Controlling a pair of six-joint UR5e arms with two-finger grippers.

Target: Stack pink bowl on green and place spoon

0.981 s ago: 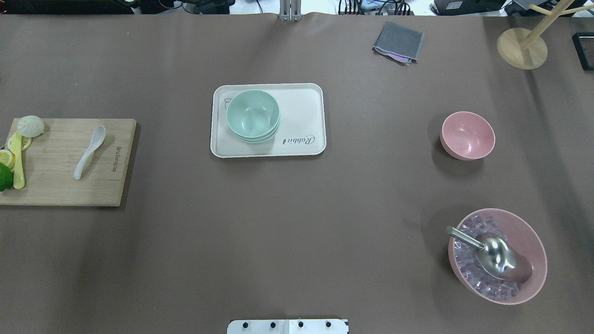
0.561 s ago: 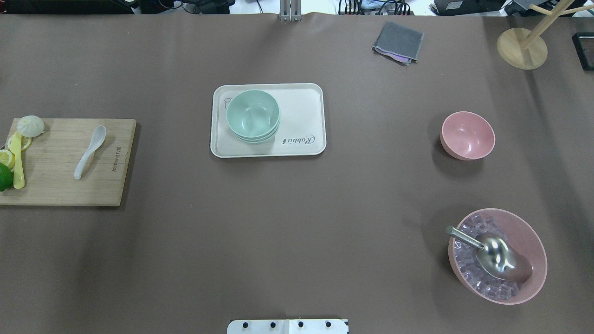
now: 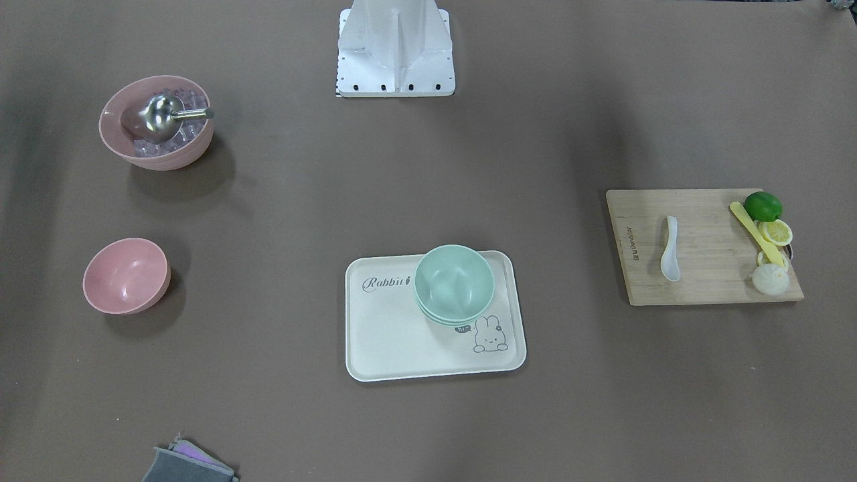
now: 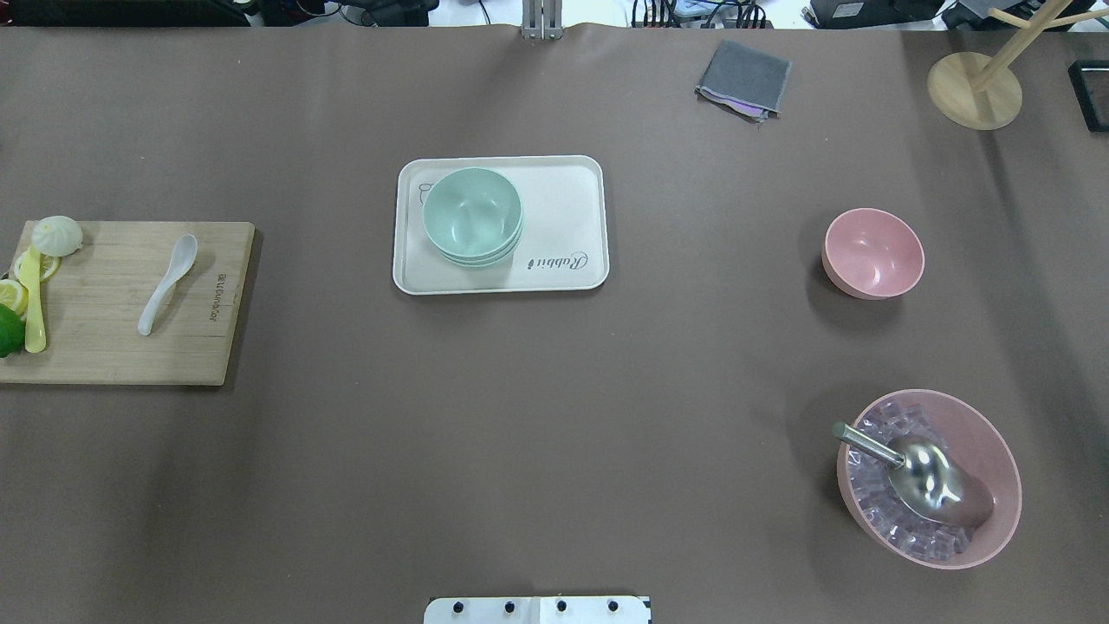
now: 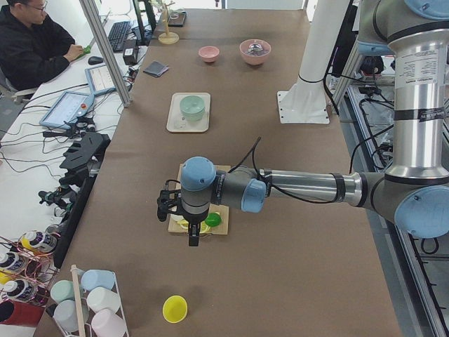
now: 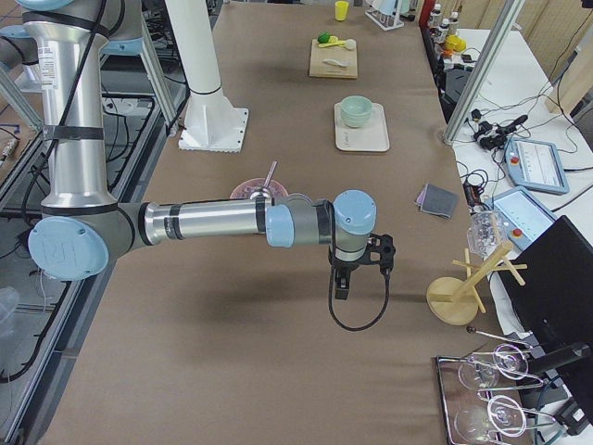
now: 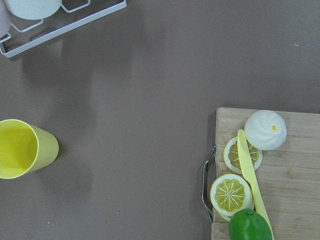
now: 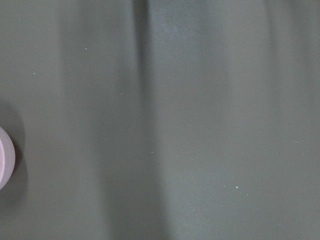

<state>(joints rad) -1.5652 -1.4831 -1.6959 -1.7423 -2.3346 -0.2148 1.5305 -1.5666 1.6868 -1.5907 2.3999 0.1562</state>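
The small pink bowl (image 4: 872, 253) stands alone on the brown table at the right, but at the left in the front view (image 3: 126, 276). The mint-green bowls (image 4: 472, 217) sit nested on a cream tray (image 4: 563, 191). The white spoon (image 4: 167, 283) lies on a wooden cutting board (image 4: 113, 347) at the left. Both grippers are empty and outside the overhead and front views. The left gripper (image 5: 193, 237) hangs over the board's lime end. The right gripper (image 6: 340, 286) hangs over bare table beyond the pink bowls. I cannot tell whether either is open.
A larger pink bowl (image 4: 929, 478) holds ice cubes and a metal scoop. The board also carries a lime (image 3: 762, 205), lemon slices, a bun and a yellow utensil (image 4: 33, 303). A grey cloth (image 4: 743, 80) and a wooden stand (image 4: 974, 90) sit at the far edge. A yellow cup (image 7: 22, 148) stands left of the board.
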